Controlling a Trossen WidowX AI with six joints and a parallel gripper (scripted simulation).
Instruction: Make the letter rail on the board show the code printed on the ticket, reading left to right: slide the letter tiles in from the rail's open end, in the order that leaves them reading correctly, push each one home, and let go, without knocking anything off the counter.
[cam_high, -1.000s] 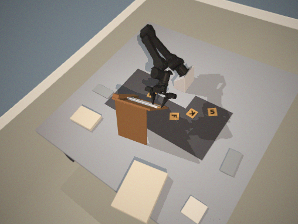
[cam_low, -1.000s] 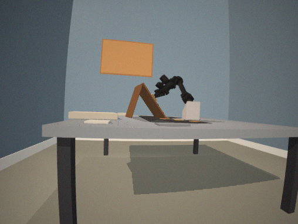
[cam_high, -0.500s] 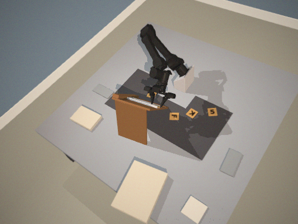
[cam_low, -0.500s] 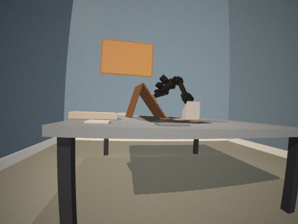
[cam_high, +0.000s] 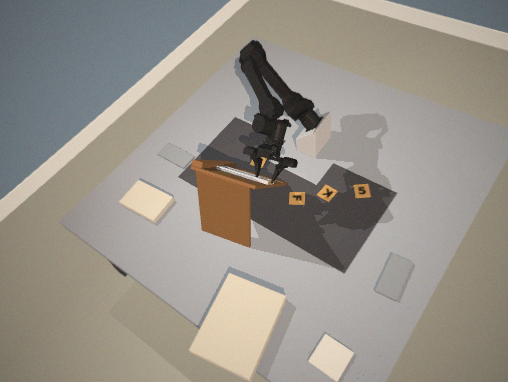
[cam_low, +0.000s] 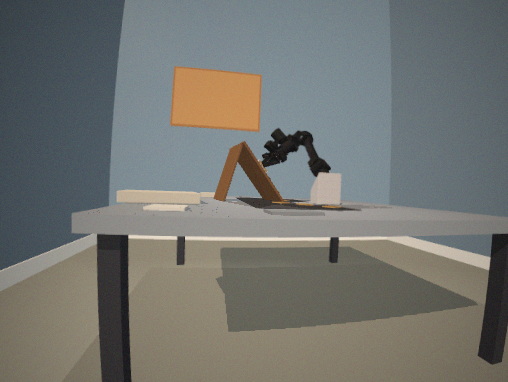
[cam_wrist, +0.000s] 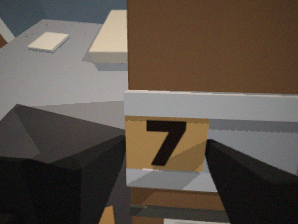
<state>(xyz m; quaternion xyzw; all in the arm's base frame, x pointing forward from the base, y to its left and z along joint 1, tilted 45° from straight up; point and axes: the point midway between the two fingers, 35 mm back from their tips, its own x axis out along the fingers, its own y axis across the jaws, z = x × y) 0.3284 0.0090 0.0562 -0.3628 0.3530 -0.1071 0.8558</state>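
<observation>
Brown board leans beside the pincer gripping tile 7.

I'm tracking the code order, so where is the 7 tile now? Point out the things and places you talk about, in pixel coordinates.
In the wrist view, the 7 tile (cam_wrist: 137, 145) sits at the left end of the pale rail (cam_wrist: 250, 142), between the hand's fingers.

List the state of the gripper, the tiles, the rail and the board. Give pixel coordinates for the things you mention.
Gripper (cam_high: 265, 179) (cam_wrist: 164, 143): closed on the 7 tile.
7 tile (cam_wrist: 167, 145): upright to the wrist view, within the rail's open end.
Letter rail (cam_high: 245, 174) (cam_wrist: 250, 106): bare beyond the 7 tile, as far as the wrist view shows.
Board (cam_high: 225, 210) (cam_low: 260, 175): standing, leaning.
F tile (cam_high: 297, 198), K tile (cam_high: 327, 193), 5 tile (cam_high: 362, 191): lying face up on the dark mat.
</observation>
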